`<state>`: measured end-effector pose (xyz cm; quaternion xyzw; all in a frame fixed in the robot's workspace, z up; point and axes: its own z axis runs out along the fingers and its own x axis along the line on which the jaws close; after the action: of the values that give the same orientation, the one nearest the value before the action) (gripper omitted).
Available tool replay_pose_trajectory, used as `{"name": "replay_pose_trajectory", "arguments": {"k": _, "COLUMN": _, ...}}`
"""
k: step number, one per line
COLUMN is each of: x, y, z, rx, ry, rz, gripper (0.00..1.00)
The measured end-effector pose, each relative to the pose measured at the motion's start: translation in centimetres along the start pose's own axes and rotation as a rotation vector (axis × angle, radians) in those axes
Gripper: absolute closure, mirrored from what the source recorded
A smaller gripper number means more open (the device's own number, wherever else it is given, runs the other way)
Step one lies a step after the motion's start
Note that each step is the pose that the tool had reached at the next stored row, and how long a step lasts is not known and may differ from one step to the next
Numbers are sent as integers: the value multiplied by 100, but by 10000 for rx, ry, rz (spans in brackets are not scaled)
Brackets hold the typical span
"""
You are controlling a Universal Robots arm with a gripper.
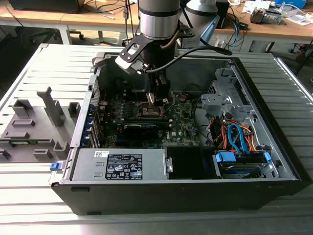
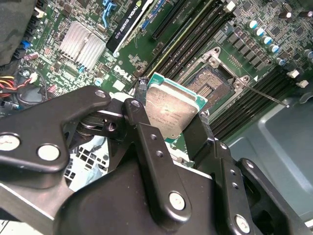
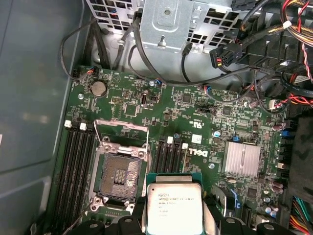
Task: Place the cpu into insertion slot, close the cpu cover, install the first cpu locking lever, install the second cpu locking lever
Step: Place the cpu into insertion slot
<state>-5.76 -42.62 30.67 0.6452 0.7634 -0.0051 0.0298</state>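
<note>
the arm [image 1: 156, 19] reaches down into the open computer case [image 1: 146, 193], and its fingers [image 2: 146, 142] are clenched on two opposite edges of the cpu [image 2: 171, 110], holding it silver side up over the green motherboard [image 3: 195, 112]. the chip hangs just beside the insertion slot [image 3: 117, 176], not seated in it; the slot lies bare, dark centre showing, with the cpu cover [image 3: 122, 131] standing raised off it.
</note>
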Motion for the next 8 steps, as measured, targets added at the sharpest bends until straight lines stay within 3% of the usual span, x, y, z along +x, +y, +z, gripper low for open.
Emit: {"name": "replay_pose_trajectory", "arguments": {"k": 8, "x": 0, "y": 0, "z": 0, "rx": 7, "ry": -13, "rz": 109, "gripper": 46}}
